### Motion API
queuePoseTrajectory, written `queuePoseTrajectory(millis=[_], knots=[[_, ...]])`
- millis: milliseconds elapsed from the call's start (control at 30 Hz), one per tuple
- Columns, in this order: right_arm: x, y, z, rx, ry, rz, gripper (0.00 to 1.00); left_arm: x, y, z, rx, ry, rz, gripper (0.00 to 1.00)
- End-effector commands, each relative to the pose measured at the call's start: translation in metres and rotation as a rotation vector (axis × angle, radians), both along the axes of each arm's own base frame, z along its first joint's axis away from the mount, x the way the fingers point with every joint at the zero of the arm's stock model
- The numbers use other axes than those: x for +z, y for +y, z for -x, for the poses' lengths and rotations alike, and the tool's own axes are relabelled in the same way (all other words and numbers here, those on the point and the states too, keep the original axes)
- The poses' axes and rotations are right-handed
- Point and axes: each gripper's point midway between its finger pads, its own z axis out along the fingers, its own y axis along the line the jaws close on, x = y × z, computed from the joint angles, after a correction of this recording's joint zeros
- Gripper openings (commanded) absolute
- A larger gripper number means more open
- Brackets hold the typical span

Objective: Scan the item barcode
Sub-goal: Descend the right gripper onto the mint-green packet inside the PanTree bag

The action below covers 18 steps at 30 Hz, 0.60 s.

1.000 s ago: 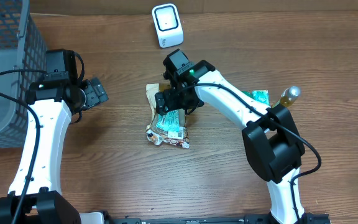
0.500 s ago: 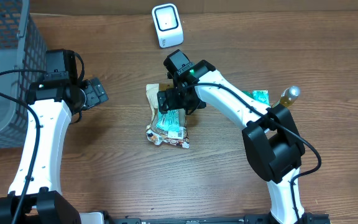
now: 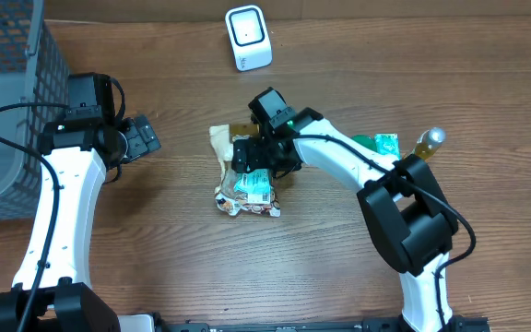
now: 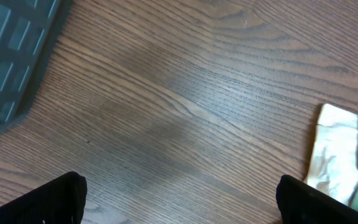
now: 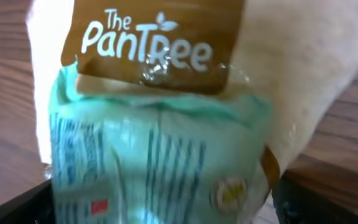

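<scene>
A: Your right gripper (image 3: 264,157) is hovering directly over the snack packet (image 3: 250,189). Its jaws are standing spread wide and are pinching nothing. In the wrist view one dark fingertip (image 5: 322,202) is showing at each lower corner, with the packet filling the space between. Whether they are touching the wrapper, I cannot tell.

B: The packet is lying flat near the middle of the table (image 3: 155,258), well apart from the white scanner (image 3: 248,37) at the far edge. Your left gripper (image 3: 144,138) is sitting off to the side near the basket (image 3: 7,101), jaws equally wide, holding nothing.

A: You are probably dealing with a light, soft thing: a crinkly film bag with a brown paper header and a teal panel. I am expecting it to give under pressure, and the glossy film may be slipping between the fingers.

B: So you should be closing gently across its narrow width, up near the header, where the seal is likely stiffest. Avoid the puffy middle, where you could be crushing the contents.

A: You are also wanting the printed code left uncovered. Striped markings are showing on the teal panel in the wrist view, but they are blurred, so I cannot say they are the barcode. Take the edges and leave both faces clear.

B: The green pouch (image 3: 385,143) and the bottle (image 3: 429,143) are lying apart beside your right arm, so they are not crowding the grasp.
</scene>
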Motion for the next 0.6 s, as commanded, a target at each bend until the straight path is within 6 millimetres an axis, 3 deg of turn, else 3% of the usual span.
queuePoseTrajectory(millis=[0, 200, 567], knots=[[-0.032, -0.001, 0.031, 0.022, 0.120, -0.032, 1.00, 0.007, 0.001, -0.002, -0.011, -0.019, -0.015, 1.00], [-0.023, 0.019, 0.035, 0.061, 0.132, -0.141, 1.00, 0.007, 0.001, -0.002, -0.011, -0.020, -0.014, 1.00], [-0.019, 0.050, 0.050, 0.140, 0.085, -0.163, 1.00, 0.007, 0.001, -0.002, -0.011, -0.020, -0.014, 1.00]])
